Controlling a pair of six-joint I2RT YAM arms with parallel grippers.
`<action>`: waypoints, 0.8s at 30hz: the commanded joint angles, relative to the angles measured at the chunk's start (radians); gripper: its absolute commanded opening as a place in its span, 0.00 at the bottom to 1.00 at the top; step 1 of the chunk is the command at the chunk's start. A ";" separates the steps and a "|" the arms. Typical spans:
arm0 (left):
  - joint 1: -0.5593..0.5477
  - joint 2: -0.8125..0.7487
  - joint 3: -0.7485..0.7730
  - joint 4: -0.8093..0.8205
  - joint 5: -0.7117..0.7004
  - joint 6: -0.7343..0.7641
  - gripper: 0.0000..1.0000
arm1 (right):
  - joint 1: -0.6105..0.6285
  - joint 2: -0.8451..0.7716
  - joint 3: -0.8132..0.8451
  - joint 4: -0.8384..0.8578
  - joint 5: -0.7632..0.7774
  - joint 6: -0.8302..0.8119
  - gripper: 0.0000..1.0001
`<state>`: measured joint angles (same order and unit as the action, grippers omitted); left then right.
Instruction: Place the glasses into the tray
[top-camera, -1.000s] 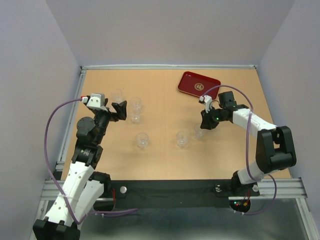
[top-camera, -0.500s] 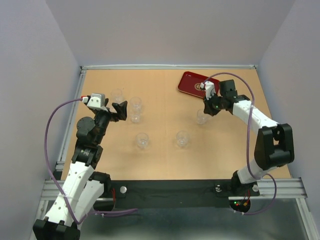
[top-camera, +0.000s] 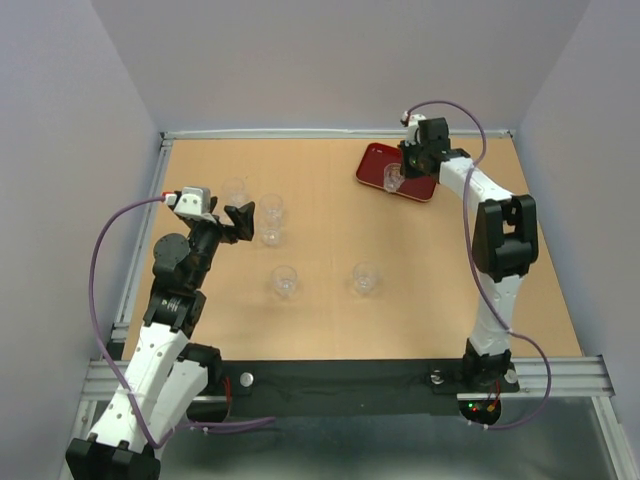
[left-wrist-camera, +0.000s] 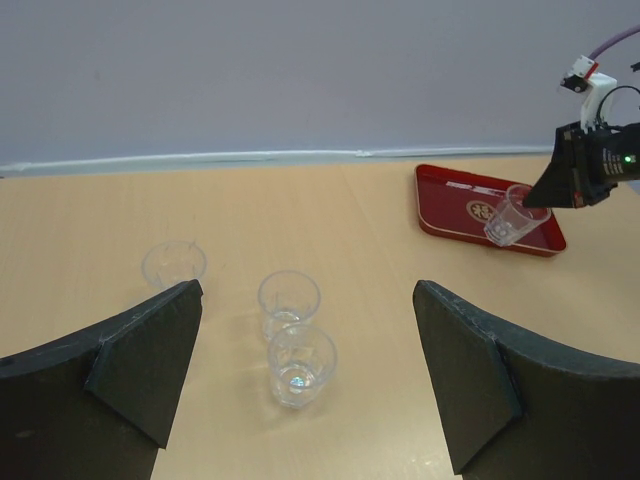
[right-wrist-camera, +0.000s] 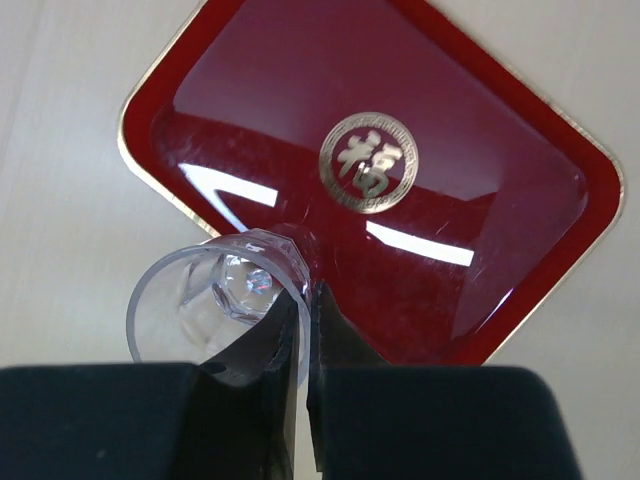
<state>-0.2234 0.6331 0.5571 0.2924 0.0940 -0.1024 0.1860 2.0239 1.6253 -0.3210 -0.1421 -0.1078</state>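
We see the right gripper (top-camera: 403, 168) reaching out over the far right of the table (top-camera: 330, 230), its jaws pinched tight on the wall of one glass (top-camera: 393, 178); in the right wrist view the fingers (right-wrist-camera: 285, 345) clamp the rim, one inside and one outside; the glass (right-wrist-camera: 215, 300) hangs tilted over the tray (right-wrist-camera: 480, 200), near its middle, by the gold emblem (right-wrist-camera: 368, 162); whether its base touches the red surface we cannot tell.

The tray (top-camera: 375, 160) lies at an angle at the far right of the table, with no other glass in it.

Over on the left, the left gripper (top-camera: 238, 220) hangs spread wide and holds nothing; from its wrist camera we see three glasses ahead of it, one to the left (left-wrist-camera: 174, 265), two close together in the middle (left-wrist-camera: 289, 298) (left-wrist-camera: 301, 363).

Two more glasses stand nearer the arms' bases, well apart from each other (top-camera: 285, 281) (top-camera: 366, 277); all five on the table are upright.
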 joint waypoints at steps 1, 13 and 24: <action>-0.007 0.002 0.049 0.042 0.012 0.004 0.99 | 0.017 0.070 0.183 0.057 0.114 0.103 0.00; -0.007 0.022 0.049 0.045 0.012 0.013 0.99 | 0.043 0.331 0.490 0.063 0.220 0.174 0.00; -0.007 0.030 0.047 0.045 0.015 0.017 0.99 | 0.052 0.449 0.642 0.094 0.269 0.161 0.01</action>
<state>-0.2234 0.6651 0.5571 0.2947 0.0971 -0.1009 0.2306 2.4710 2.2036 -0.2981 0.0910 0.0536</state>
